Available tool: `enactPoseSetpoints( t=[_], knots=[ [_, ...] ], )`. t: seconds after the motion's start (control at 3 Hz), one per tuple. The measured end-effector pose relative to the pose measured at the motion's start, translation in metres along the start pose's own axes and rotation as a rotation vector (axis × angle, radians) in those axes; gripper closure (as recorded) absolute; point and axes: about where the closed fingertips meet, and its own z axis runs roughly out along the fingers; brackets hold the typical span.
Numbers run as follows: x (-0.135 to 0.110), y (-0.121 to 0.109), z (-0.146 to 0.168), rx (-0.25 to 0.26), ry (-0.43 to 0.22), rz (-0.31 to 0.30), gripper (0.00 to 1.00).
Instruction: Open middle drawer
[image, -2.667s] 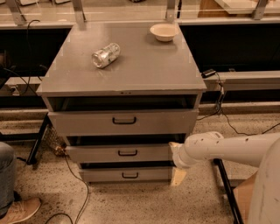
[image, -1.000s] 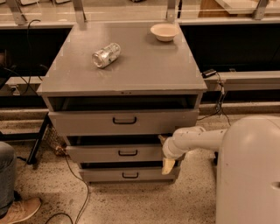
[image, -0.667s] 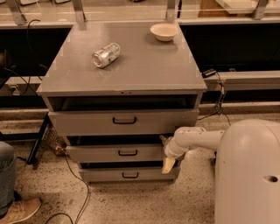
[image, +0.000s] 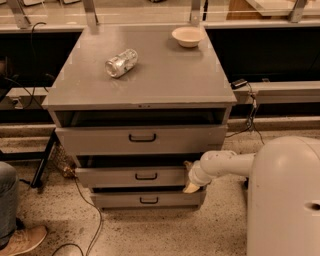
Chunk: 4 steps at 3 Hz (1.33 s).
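The grey cabinet (image: 150, 75) has three drawers. The middle drawer (image: 115, 177) has a mid-height flat front with a small black loop handle (image: 146, 176), and a dark gap shows above it. My gripper (image: 190, 176) is at the end of the white arm (image: 225, 165). It is at the right end of the middle drawer's front, well to the right of the handle. The top drawer (image: 100, 140) has a taller front and sticks out a little. The bottom drawer (image: 120, 200) has the shortest front.
A crushed can (image: 121, 62) and a pale bowl (image: 187, 36) lie on the cabinet top. My white base (image: 285, 200) fills the lower right. A person's leg and shoe (image: 17, 235) are at the lower left. Cables run over the floor.
My arm has shifted a little left and down at the right end of the middle drawer's front. In the last second it has moved down a little. The drawers look unchanged.
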Motion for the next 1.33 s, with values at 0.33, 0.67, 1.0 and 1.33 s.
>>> enactPoseSetpoints(
  t=[0.33,0.67,1.0,1.33],
  knots=[
    [0.007,0.041,-0.016,-0.056,-0.002,0.044,0.66],
    [0.008,0.043,-0.018,-0.060,-0.002,0.047,0.89],
    [0.017,0.086,-0.031,-0.162,-0.029,0.117,1.00],
    [0.017,0.086,-0.031,-0.163,-0.029,0.117,1.00]
  ],
)
